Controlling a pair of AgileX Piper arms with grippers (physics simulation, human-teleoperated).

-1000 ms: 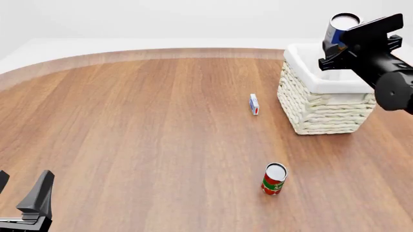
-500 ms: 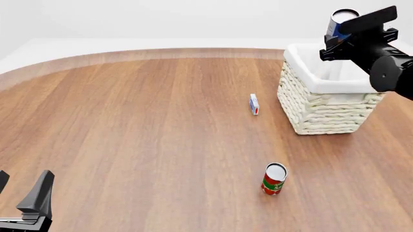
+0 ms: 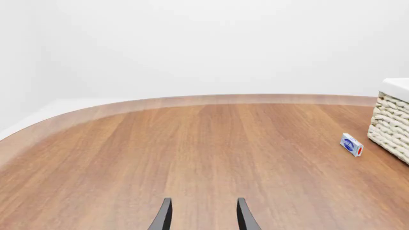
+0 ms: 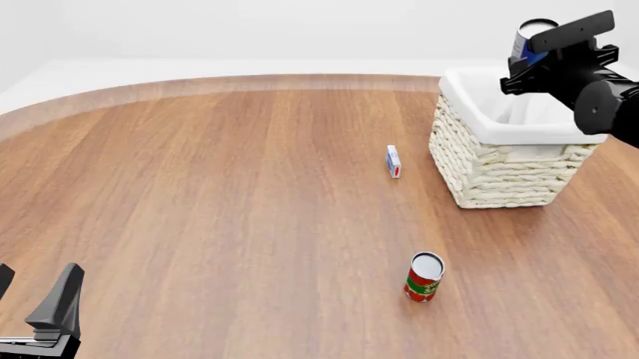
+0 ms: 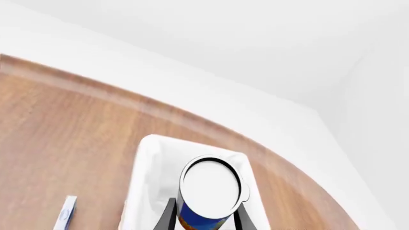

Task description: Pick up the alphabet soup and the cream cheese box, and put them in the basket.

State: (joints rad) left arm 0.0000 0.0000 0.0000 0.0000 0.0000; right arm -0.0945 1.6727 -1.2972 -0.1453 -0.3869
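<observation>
My right gripper (image 4: 534, 46) is shut on the alphabet soup can (image 4: 530, 35) and holds it upright in the air above the basket (image 4: 499, 161). In the right wrist view the can's silvery top (image 5: 211, 184) sits between the fingers, over the basket's white lining (image 5: 148, 177). The cream cheese box (image 4: 393, 161) stands on the table just left of the basket; it also shows in the left wrist view (image 3: 351, 144) and the right wrist view (image 5: 66, 213). My left gripper (image 4: 35, 303) is open and empty at the near left table edge, its fingertips (image 3: 164, 215) showing in the left wrist view.
A red-and-green labelled can (image 4: 423, 277) stands upright on the wooden table in front of the basket. The basket's woven wall (image 3: 391, 129) shows at the edge of the left wrist view.
My right gripper has carried the alphabet soup can a little farther right and back over the basket. The left arm has not moved.
</observation>
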